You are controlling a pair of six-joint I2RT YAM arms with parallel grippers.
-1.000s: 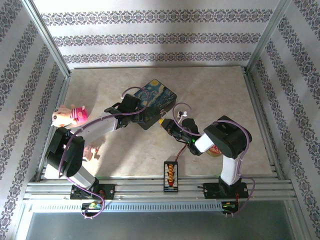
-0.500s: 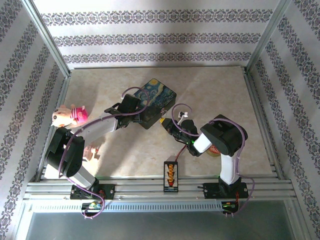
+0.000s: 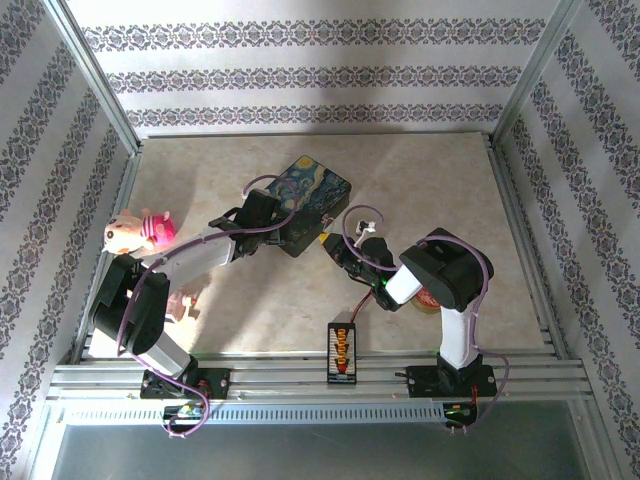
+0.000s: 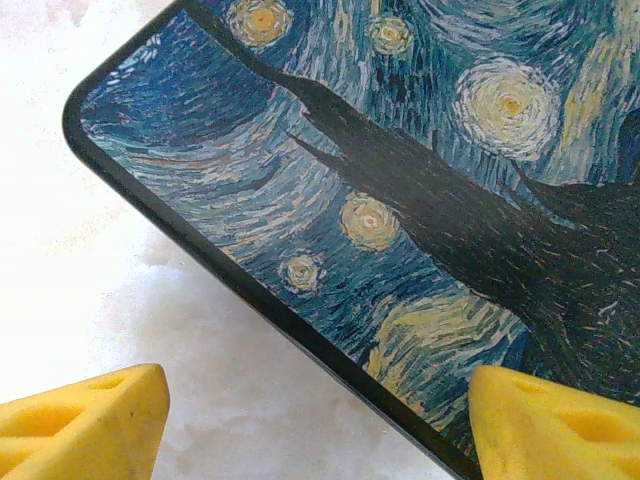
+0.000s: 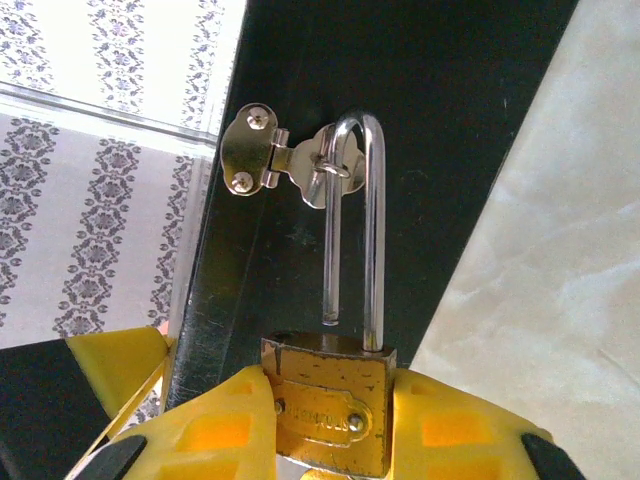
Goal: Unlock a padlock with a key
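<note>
Though too small to make out from the top cam, can see the padlock (image 5: 330, 395) on right wrist: brass body clamped in the right gripper (image 5: 335, 435), shackle (image 5: 373, 230) hooked through the silver clasp (image 5: 258, 150) on the dark box (image 5: 430, 100), one leg ending just above the body. On left wrist, seeing the left gripper (image 4: 320, 425) spread wide, fingertips (image 4: 80, 420) over painted lid (image 4: 400, 200) and table (image 4: 90, 270).

Padlock (image 5: 328, 405) underside beyond bottom edge
</note>
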